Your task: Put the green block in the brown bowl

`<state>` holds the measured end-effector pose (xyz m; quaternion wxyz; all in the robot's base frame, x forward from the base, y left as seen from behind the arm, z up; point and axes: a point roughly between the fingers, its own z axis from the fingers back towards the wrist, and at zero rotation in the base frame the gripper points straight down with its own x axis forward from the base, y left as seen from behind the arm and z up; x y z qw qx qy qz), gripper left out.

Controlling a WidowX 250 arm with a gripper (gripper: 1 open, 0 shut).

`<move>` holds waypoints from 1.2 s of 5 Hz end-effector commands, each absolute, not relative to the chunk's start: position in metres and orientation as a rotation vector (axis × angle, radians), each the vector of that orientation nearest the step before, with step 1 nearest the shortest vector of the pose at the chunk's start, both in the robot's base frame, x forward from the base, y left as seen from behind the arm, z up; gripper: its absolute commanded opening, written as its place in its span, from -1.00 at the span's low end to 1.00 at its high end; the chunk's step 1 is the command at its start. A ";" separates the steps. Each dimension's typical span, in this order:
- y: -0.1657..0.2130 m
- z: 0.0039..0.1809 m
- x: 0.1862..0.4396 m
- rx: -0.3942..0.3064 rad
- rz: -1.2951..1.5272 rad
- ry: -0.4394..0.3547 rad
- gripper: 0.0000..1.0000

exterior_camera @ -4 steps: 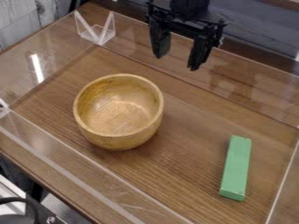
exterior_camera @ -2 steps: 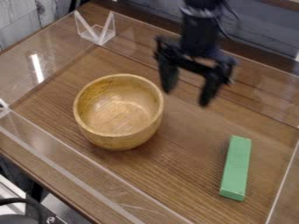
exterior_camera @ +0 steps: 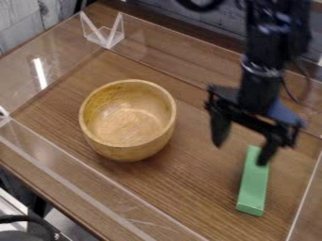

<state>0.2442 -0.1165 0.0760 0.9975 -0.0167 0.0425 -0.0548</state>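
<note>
Jaws [exterior_camera: 254, 136] spread wide, nothing held, hanging by far end of green block [exterior_camera: 254, 182], presumably lining up a grip. Block lies flat on bench [exterior_camera: 151, 198], well apart from brown bowl [exterior_camera: 127, 120]; bowl upright, mouth up, ready to receive.

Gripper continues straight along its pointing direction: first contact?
Probably the green block or the tabletop right by it; the gripper points down beside its upper end, but depth is unclear.
</note>
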 end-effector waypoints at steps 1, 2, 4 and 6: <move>-0.135 0.075 0.242 -0.058 -0.112 0.017 1.00; -0.139 0.065 0.241 -0.067 -0.112 0.011 1.00; -0.138 0.050 0.244 -0.082 -0.112 -0.004 1.00; -0.136 0.042 0.245 -0.089 -0.104 -0.010 1.00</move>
